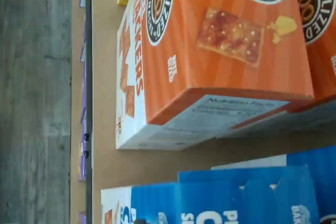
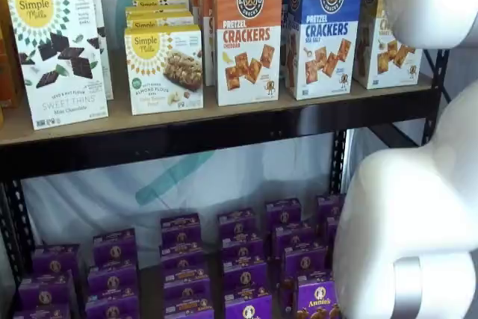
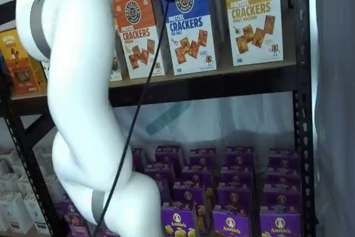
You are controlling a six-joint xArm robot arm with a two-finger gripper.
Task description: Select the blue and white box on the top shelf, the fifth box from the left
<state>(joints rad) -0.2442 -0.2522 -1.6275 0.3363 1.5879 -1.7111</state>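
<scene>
Blue and white box (image 2: 324,33) reads "PRETZEL CRACKERS".

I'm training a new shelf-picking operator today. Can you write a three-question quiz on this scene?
1. True or false: the blue and white box stands on the top shelf.
2. Its neighbour, the orange-topped box, reads: A) Cheddar B) Mint Chocolate C) Almond Flour
3. Fill in: the lower shelf holds rows of ______ boxes.

Key: 1 true; 2 A; 3 purple.
</scene>
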